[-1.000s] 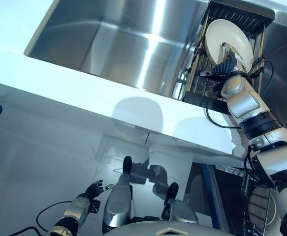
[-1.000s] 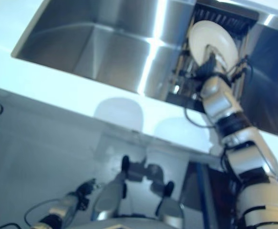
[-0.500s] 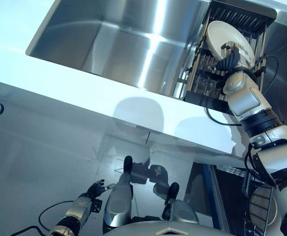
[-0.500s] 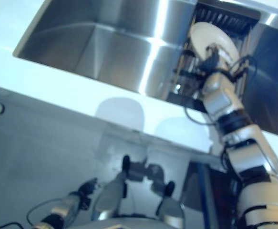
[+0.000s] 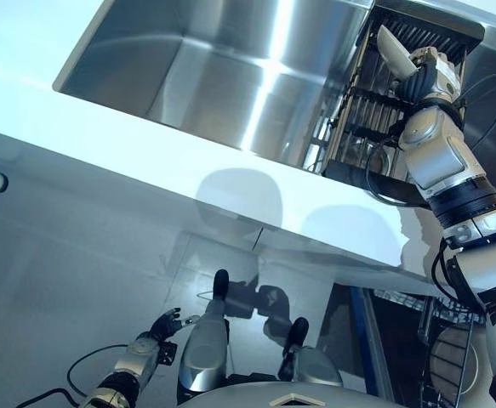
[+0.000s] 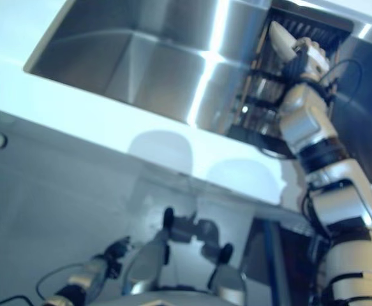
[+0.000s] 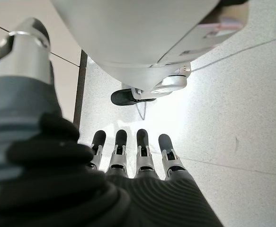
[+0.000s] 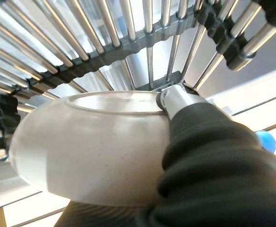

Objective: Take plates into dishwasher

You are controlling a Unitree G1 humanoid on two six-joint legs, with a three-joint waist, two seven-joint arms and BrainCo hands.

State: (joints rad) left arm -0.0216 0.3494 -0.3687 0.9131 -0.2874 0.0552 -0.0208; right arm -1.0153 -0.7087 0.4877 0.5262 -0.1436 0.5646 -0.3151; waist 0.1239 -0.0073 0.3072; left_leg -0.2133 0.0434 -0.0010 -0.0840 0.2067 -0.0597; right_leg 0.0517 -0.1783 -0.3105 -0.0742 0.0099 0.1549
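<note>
A white plate stands nearly edge-on at the black wire dish rack at the far right, in the sink. My right hand is shut on it; in the right wrist view the thumb hooks over the rim of the plate, with the rack's metal tines just behind. My left hand hangs low at the lower left, open and empty; its straight fingers point at the floor.
The steel sink is sunk into the white counter, whose front edge runs across the middle. A dishwasher's wire basket with pale dishes in it shows at the lower right, under my right arm.
My right hand has closed on the plate and turned it from face-on to nearly edge-on. The left hand has stayed put.
</note>
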